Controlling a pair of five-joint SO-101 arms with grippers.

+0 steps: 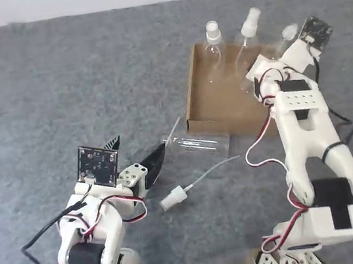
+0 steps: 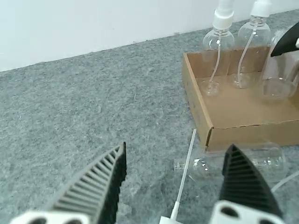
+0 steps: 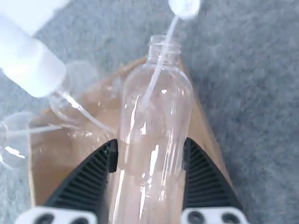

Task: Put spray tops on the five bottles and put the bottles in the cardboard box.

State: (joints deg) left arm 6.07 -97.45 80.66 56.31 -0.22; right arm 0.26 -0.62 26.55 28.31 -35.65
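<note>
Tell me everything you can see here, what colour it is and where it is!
Capped bottles: two, clear with white tops, standing in the cardboard box, far side.
Held bottle: one, clear, in the right pincer at the box; its white top sits above the neck, tube inside.
Lying bottles: two, clear, topless, on the carpet, one before the box, one at the near edge between the arms.
Loose spray tops: two, white, on the carpet near one lying bottle.
Cardboard box: one, brown, on the carpet.
Carpet: one, grey, under everything.
Left pincer: one, black, open, above the carpet.
Right pincer: one, black, shut on the held bottle.
</note>
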